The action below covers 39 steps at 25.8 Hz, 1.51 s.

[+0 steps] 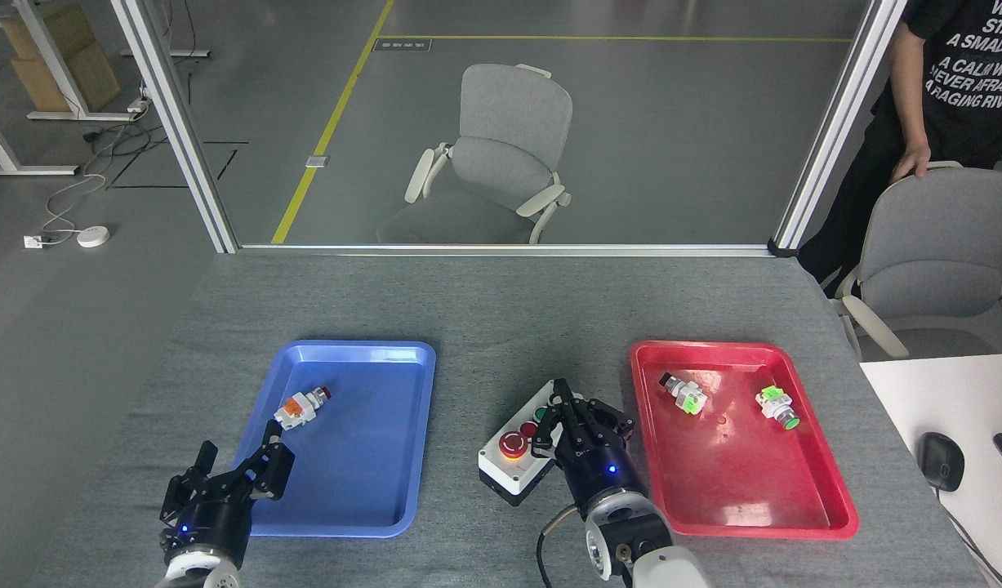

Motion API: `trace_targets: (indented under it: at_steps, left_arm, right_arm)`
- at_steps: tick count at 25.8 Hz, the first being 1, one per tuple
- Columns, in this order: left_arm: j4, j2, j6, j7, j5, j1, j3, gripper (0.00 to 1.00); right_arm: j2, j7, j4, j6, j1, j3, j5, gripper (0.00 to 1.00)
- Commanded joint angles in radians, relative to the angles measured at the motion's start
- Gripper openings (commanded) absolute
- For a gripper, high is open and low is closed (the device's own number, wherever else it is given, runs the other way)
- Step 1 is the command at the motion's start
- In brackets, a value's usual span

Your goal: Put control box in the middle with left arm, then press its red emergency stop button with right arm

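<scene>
Resting on grey felt-like surface point(501, 310) between the two trays: oblong control box point(523, 453), glossy red emergency stop button point(514, 443) showing. Right tool point(584, 418) hovering half-open, empty; left tool point(233, 475) spread wide, empty.

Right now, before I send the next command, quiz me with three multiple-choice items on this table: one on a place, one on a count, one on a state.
1. Where does the control box sit?
A. in the blue tray
B. on the bare grey tabletop between the two trays
C. in the red tray

2. How many small push-button parts lie in the red tray?
A. one
B. two
C. four

3. Is the red emergency stop button covered?
A. no, its cap is in plain view
B. yes, by the right gripper
C. yes, by the left gripper

B: the blue tray lies left of it, the red right.
B: two parts show.
A: the right gripper hovers beside it.
</scene>
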Motion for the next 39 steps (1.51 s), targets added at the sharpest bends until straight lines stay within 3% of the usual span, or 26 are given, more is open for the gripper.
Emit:
trace_targets:
  at_steps: [1,2,3,4,7,12,17,30,39]
  left_arm:
    - [0.0,0.0,-0.001,-0.001,0.0,0.001,0.0,0.99]
    - [0.0,0.0,-0.001,-0.001,0.0,0.0,0.0,0.99]
    - [0.0,0.0,-0.001,-0.001,0.0,0.001,0.0,0.99]
    - [0.0,0.0,-0.001,-0.001,0.0,0.001,0.0,0.99]
    - [0.0,0.0,-0.001,-0.001,0.0,0.0,0.0,0.99]
    - [0.0,0.0,-0.001,-0.001,0.0,0.0,0.0,0.99]
    - [0.0,0.0,-0.001,-0.001,0.0,0.0,0.0,0.99]
    - [0.0,0.0,-0.001,-0.001,0.0,0.0,0.0,0.99]
    - [0.0,0.0,-0.001,-0.001,0.0,0.0,0.002,0.99]
  right_arm:
    - [-0.034,0.0,-0.047,-0.008,0.04,-0.105,0.0,0.73]
    - [-0.045,-0.002,-0.063,-0.006,0.055,-0.136,0.0,0.87]
    - [-0.053,0.0,-0.082,-0.008,0.07,-0.162,0.0,0.95]
    - [-0.062,-0.002,-0.103,-0.008,0.087,-0.186,0.0,0.97]
    - [-0.099,-0.002,-0.158,-0.011,0.13,-0.271,0.0,0.98]
    - [-0.105,0.001,-0.211,-0.031,0.195,-0.361,-0.003,0.98]
    - [-0.138,0.006,-0.269,-0.035,0.253,-0.426,-0.101,0.98]
    - [-0.211,-0.003,-0.29,-0.06,0.262,-0.412,-0.109,0.98]
    - [-0.224,-0.1,-0.306,-0.121,0.281,-0.409,-0.107,0.98]
